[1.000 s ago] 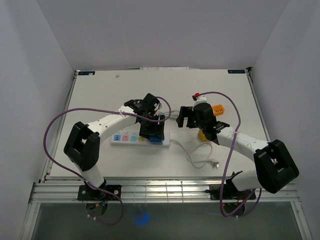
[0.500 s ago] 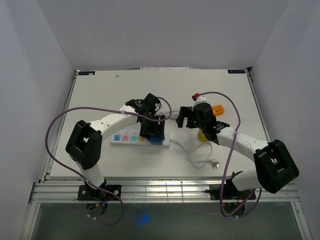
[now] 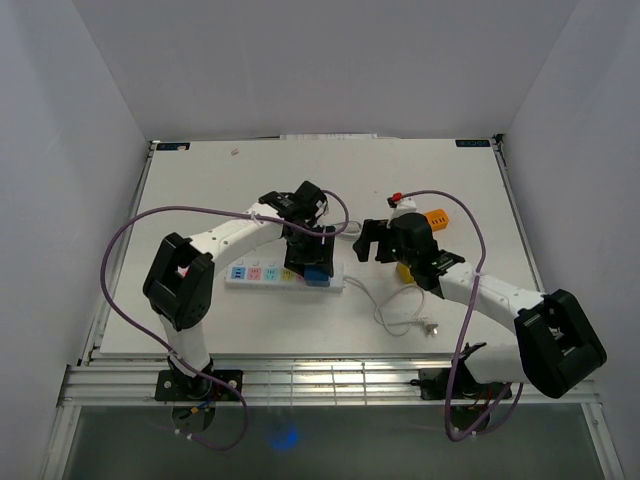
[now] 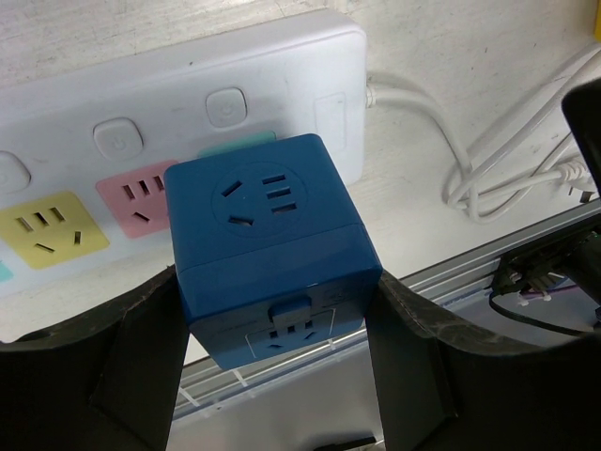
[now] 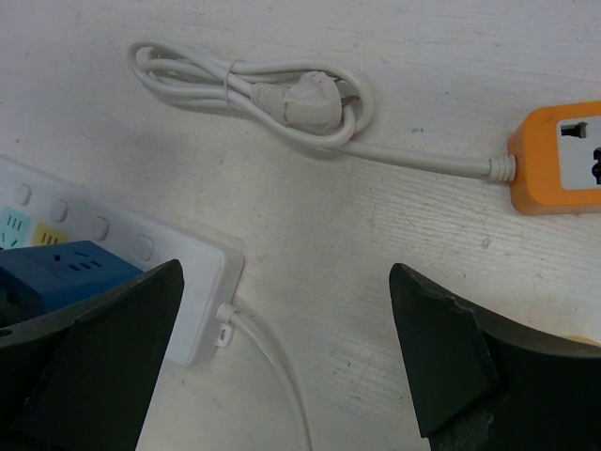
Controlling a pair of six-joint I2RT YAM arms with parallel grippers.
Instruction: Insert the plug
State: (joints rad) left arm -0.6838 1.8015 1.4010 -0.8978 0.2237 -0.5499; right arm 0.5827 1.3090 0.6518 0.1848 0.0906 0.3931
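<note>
The left end effector point(image 4: 272, 329), grasping the blue plug point(image 4: 268, 235), has shifted rightward over the power strip point(image 4: 188, 103); insertion appears imminent.

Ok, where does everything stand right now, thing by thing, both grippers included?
blue cube adapter: gripped, set over the strip's end socket; fully seated or not, cannot tell.
left gripper: jaws shut on the blue cube adapter.
right gripper: jaws open, empty.
power strip: flat on table, yellow and pink sockets free.
orange socket box: visible socket empty.
white plug: unplugged, lying on its coiled cord.
</note>
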